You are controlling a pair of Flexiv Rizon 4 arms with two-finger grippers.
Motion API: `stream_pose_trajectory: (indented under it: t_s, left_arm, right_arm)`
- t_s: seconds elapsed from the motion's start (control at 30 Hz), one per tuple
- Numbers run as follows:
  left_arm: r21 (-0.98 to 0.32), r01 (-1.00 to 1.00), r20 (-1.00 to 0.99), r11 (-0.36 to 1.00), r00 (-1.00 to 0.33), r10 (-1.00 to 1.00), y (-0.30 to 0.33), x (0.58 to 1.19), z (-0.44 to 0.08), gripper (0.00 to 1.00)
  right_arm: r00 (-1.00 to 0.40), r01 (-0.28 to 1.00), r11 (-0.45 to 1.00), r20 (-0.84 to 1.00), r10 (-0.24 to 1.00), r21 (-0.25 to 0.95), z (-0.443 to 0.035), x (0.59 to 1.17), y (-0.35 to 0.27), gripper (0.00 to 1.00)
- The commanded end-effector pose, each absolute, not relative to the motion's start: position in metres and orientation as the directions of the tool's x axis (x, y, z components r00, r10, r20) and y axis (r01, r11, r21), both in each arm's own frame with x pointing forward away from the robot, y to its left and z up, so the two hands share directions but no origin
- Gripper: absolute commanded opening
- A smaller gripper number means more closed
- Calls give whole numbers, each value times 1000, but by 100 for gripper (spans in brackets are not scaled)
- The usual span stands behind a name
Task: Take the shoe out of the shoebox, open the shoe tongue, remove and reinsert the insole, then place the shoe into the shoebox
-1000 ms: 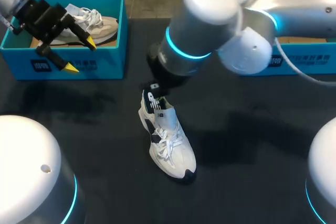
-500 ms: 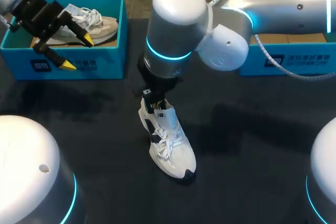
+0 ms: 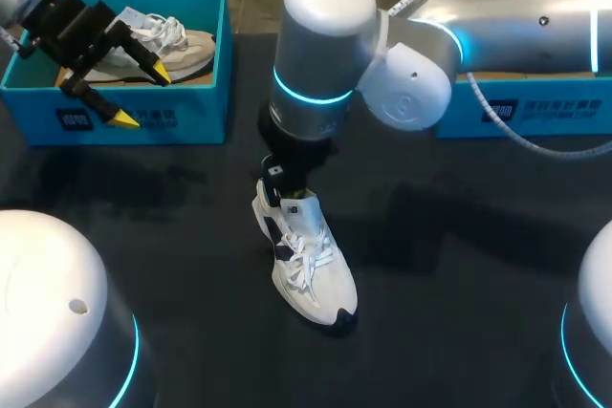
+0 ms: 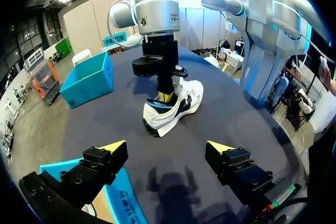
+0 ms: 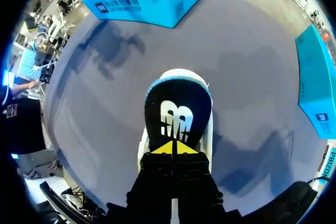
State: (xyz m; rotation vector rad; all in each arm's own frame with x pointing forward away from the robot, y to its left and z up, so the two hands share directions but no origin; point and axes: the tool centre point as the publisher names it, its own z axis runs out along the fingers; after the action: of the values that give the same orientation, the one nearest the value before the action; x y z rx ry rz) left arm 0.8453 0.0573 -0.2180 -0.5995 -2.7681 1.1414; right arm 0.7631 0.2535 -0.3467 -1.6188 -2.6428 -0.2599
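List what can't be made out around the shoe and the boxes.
- Right gripper's fingertips: in the head view, they are hidden inside the shoe.
- Dark logo piece: right wrist view; insole or tongue is unclear, and the shut gripper covers its near end.
- Right shoebox inside: head view; the right arm lies over it.
- Shoe opening: left wrist view; too small, with the gripper in it.

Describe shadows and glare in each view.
Head view: shadow of the right arm darkens the table right of the shoe; glare streaks its housing. Left wrist view: shadow of the left gripper lies between its open fingers. Right wrist view: shadows flank the insole the right gripper presses on.
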Motion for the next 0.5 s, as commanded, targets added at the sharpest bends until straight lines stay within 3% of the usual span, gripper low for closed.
stream_pose_trajectory:
  t_s: [0.03,0.5]
  left_arm:
    - [-691,323,-65,646,-918,390,58,846,-218,100]
    - [-691,323,-65,646,-918,390,58,846,-218,100]
  right_arm:
    - [-452,890,439,111,885,121,-353,762,254,0]
    - [-406,912,398,99,908,97,-380,763,263,0]
